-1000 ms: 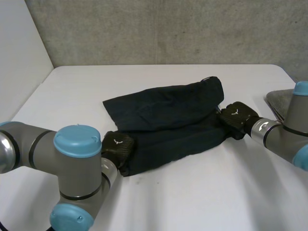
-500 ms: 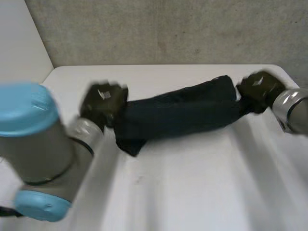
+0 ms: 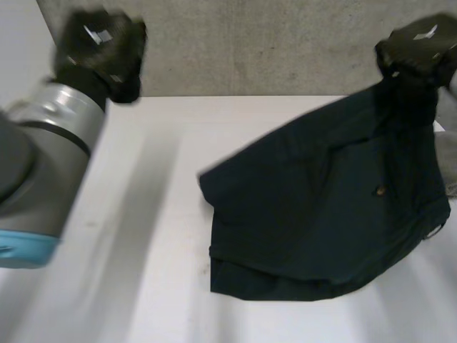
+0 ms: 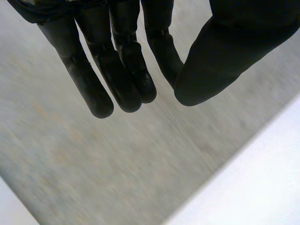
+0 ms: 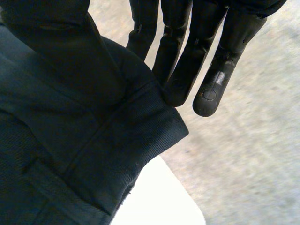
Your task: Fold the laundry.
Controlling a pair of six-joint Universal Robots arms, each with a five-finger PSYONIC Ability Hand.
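Observation:
A dark navy garment (image 3: 328, 207) with a small button hangs from my raised right hand (image 3: 421, 46) at the back right. Its lower part lies bunched on the white table (image 3: 143, 214). In the right wrist view a hemmed edge of the garment (image 5: 70, 154) is pinched between the thumb and the straight fingers (image 5: 220, 51). My left hand (image 3: 100, 50) is high at the back left, far from the cloth. Its fingers (image 4: 117, 61) are brought against the thumb with nothing between them.
A concrete wall (image 3: 257, 43) runs behind the table's far edge. A grey item (image 3: 450, 171) lies at the table's right edge, partly behind the hanging garment. The left grey arm (image 3: 43, 157) reaches over the table's left side.
Both hands rose from the table. The right hand lifted the garment by one end. The left hand's end came free and dropped, and that hand closed on nothing.

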